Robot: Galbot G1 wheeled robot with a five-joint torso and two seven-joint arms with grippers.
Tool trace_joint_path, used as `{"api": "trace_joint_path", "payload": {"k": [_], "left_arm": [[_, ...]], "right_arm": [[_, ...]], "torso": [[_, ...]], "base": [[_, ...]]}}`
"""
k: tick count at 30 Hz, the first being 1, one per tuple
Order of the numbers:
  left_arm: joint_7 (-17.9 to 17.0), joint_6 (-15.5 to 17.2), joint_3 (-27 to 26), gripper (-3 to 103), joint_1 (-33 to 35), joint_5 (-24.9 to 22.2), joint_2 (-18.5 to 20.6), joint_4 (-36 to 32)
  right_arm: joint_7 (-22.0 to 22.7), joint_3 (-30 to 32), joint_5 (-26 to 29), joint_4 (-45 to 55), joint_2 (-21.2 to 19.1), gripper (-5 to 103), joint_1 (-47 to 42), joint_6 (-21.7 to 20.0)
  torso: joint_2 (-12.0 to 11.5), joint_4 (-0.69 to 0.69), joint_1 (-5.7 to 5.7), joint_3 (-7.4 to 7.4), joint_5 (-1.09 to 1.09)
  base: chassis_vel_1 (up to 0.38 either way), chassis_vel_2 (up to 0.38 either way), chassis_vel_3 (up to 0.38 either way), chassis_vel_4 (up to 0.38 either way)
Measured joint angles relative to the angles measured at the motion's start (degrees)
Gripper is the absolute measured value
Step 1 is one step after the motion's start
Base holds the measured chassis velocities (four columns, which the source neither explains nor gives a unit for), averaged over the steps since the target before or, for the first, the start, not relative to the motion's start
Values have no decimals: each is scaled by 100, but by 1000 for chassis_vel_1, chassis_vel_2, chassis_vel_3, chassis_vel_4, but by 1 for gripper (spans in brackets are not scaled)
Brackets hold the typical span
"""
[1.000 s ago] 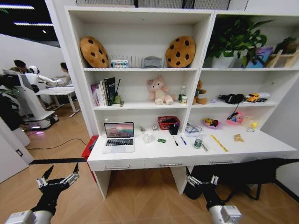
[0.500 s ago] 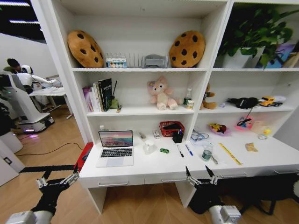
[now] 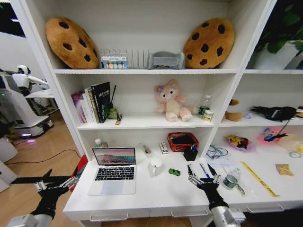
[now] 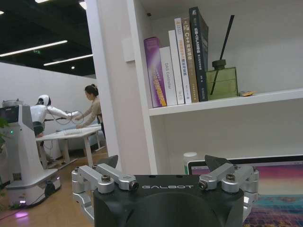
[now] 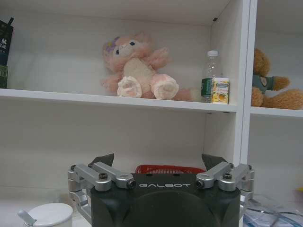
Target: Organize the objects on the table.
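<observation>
Head view: after a closer approach, the thin silver laptop sits near-left on the long white table, right gripper spread above the pens, nothing grasped; wrist views: left gripper spread too.

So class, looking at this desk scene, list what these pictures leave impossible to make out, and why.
- Laptop, left wrist view: the left gripper covers its lower part.
- Black pen cup, head view: contents too small.
- Red basket, right wrist view: the right gripper hides most of it.

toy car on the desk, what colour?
Green. The toy car shows best in the head view, beside the white cup.
</observation>
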Motion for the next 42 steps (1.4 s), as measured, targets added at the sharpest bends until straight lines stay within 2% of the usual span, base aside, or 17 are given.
{"api": "trace_joint_path", "payload": {"k": [7,10,13,15,16,17,18,20,26,27,29,32,34,35,37,39,42], "left_arm": [[68,-62,-252,103,-105,-47,656,134],[279,-246,-377,94,-125,-84,888,203],[505,-303,-533,78,-193,-260,1630,380],[523,-303,-556,78,-215,-263,1819,475],[643,-349,-624,68,-280,-216,2249,712],[643,-349,-624,68,-280,-216,2249,712],[729,-374,-681,62,-362,-184,2643,931],[748,-379,-694,62,-388,-183,2753,991],[853,-406,-736,45,-581,-200,3428,1402],[986,-486,-667,30,-928,-216,4152,1906],[1055,-497,-616,30,-1052,-206,4320,2056],[1268,-537,-469,13,-1427,-202,4770,2425],[1385,-545,-427,13,-1513,-226,4938,2565],[1563,-590,-388,3,-1608,-260,5192,2745],[1766,-678,-318,1,-1700,-290,5475,2922],[2371,-696,-117,0,-1819,-482,6132,3086],[2455,-628,-9,0,-1835,-595,6364,3045]], "right_arm": [[-7,-20,37,-103,-95,100,68,-21],[-48,-36,76,-159,-170,100,101,-23],[-94,-5,106,-274,-195,100,50,52],[-99,22,84,-304,-191,100,49,94],[-104,100,-1,-393,-187,100,83,226],[-104,100,-1,-393,-187,100,83,226],[-112,188,-89,-465,-193,100,134,345],[-114,215,-107,-481,-195,100,146,371],[-146,361,-167,-559,-216,100,200,477],[-154,491,-159,-614,-231,100,224,518],[-159,531,-147,-643,-232,100,223,533],[-162,573,-132,-684,-223,100,218,555],[-164,565,-125,-710,-231,100,229,555],[-167,529,-115,-740,-250,100,271,553],[-173,503,-111,-773,-259,100,289,550],[-202,538,-119,-856,-185,100,230,616],[-203,562,-123,-905,-161,100,227,646]], "torso": [[2,-1,-2,-1,-2],[0,0,3,1,-2],[-2,0,7,2,-1],[-2,0,7,2,-1],[-2,0,7,2,-3],[-2,0,7,2,-3],[-2,1,6,1,-2],[-2,2,5,1,-2],[-2,1,5,2,-2],[-2,-2,6,2,-1],[-2,1,6,2,-2],[-2,-4,7,2,-2],[-2,-2,6,2,-8],[-2,-2,7,2,-1],[-2,-2,7,3,2],[-2,0,6,2,0],[-2,-1,6,2,-2]], "base": [[35,-82,-52,27],[0,0,0,0],[-7,17,7,-12],[0,0,0,0],[0,0,0,0],[0,0,0,0],[0,0,0,0],[0,0,0,0],[0,0,0,0],[0,0,0,0],[0,0,0,0],[0,0,0,0],[0,0,0,0],[0,0,0,0],[0,0,0,0],[0,0,0,0],[0,0,0,0]]}}
